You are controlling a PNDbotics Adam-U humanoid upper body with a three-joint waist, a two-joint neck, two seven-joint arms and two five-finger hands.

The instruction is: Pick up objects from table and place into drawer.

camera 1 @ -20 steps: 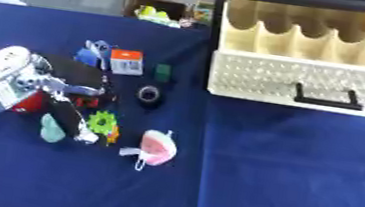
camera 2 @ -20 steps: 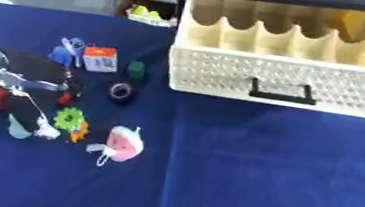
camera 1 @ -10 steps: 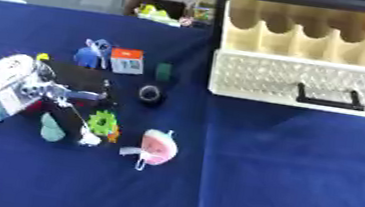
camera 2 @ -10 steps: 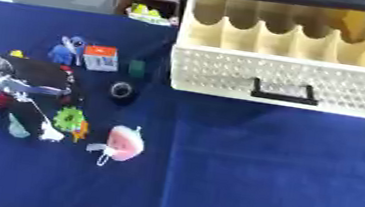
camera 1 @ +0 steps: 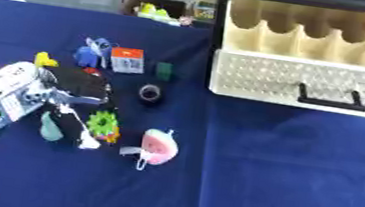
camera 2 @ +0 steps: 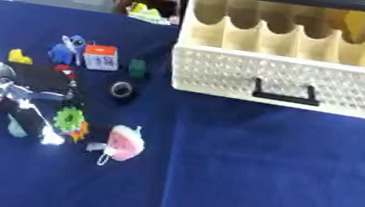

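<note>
- The left hand (camera 1: 46, 95) enters from the left edge and lies low over the blue table (camera 1: 299, 181); whether its fingers are released or grasping cannot be told.
- A yellow piece (camera 2: 20, 56) sits on the table just beyond the hand.
- A pale teal object (camera 1: 48, 128) lies beside the hand on its near side.
- A blue figure (camera 1: 92, 53) stands at the far end of the cluster, just beside an orange-and-white cube (camera 1: 126, 60).
- A small red object (camera 2: 64, 68) shows at the hand's far edge.
- A green spiky toy (camera 1: 104, 125) lies just right of the fingertips.
- A small dark green block (camera 1: 164, 70) lies right of the cube.
- A black ring-shaped item (camera 1: 149, 92) lies near that block, on its near side.
- A pink-and-white watermelon-slice keychain (camera 1: 158, 148) lies nearest the camera.
- The cream drawer (camera 2: 282, 81) stands pulled open at the far right, well apart from the cluster, showing scalloped dividers and a black handle (camera 2: 285, 92).
- The right hand shows in neither view.
</note>
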